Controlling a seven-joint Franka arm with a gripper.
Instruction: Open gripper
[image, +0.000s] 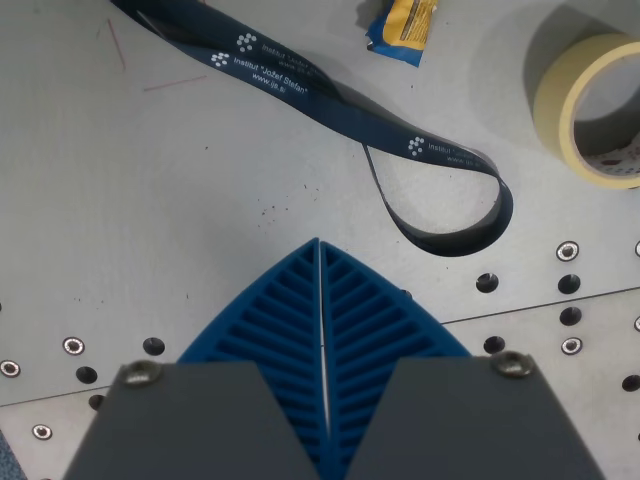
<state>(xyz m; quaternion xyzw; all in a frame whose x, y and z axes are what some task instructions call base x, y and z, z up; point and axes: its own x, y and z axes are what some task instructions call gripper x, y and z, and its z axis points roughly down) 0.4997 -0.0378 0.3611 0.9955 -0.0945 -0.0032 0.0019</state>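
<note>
Spanning the whole view, the perforated metal table (150, 250) lies bare beneath the jaws. Ahead of the tips: dark blue lanyard (330, 95); ahead-right, masking tape roll (590, 105); further ahead, yellow wrapper (403, 28). The gripper (319, 250) has ribbed blue fingers (270, 330) pressed together, holding nothing. Spreading them evenly should suffice; nothing obstructs.

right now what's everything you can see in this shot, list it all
lanyard: one, dark blue with white print, lying looped across the upper middle of the table
tape roll: one, pale yellow, upper right, partly cut off by the edge
wrapper: one, yellow and blue, top edge, partly cut off
table: one, grey metal with bolt holes along the lower part
gripper: one, blue ribbed fingers pressed together with nothing between them, grey housing, bottom centre
</note>
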